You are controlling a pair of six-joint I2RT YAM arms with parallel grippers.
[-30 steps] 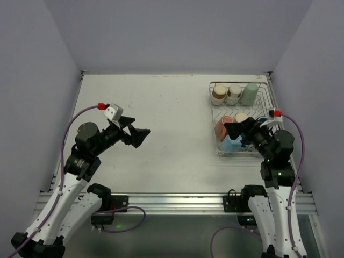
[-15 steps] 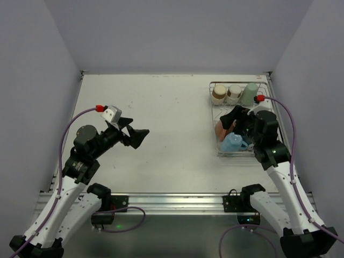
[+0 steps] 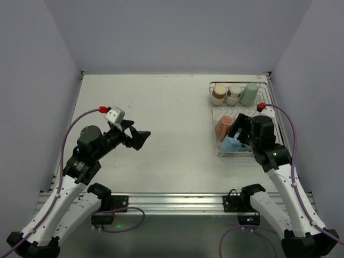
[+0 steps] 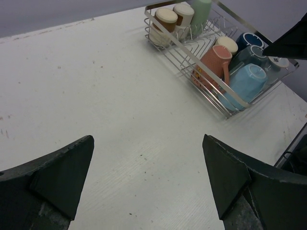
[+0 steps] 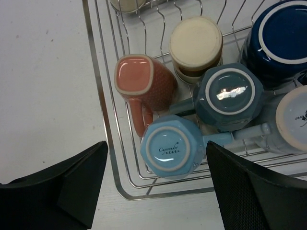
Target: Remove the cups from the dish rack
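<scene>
The left gripper (image 3: 141,138) is hanging over the bare left half of the table (image 3: 161,107), well apart from everything, its jaws spread as wide as they go and holding nothing. On the right, the right gripper (image 5: 156,158) is hovering above the near end of the dish rack (image 5: 108,143), jaws apart and empty, with the light blue cup (image 5: 171,148) showing in the gap below them.

The rack, silver wire with low sides and thin parallel bars, is sitting along the table's right edge. That light blue cup is standing upside down at the near end, and its base is carrying a script word over a line of small capitals, too small to read. Just beyond it the salmon pink cup (image 5: 144,79) is lying tilted, handle toward the near rim, beside an upturned grey-teal cup (image 5: 230,93). A pale cup (image 5: 292,115) at the right is showing part of a script mark, cut off by the frame. Farther in, a cream cup (image 5: 195,44) and a dark blue cup (image 5: 283,36) are resting bottoms up.

At the far end three more are standing in a row – brown-and-cream (image 3: 218,94), cream (image 3: 233,92), pale green (image 3: 249,93).
</scene>
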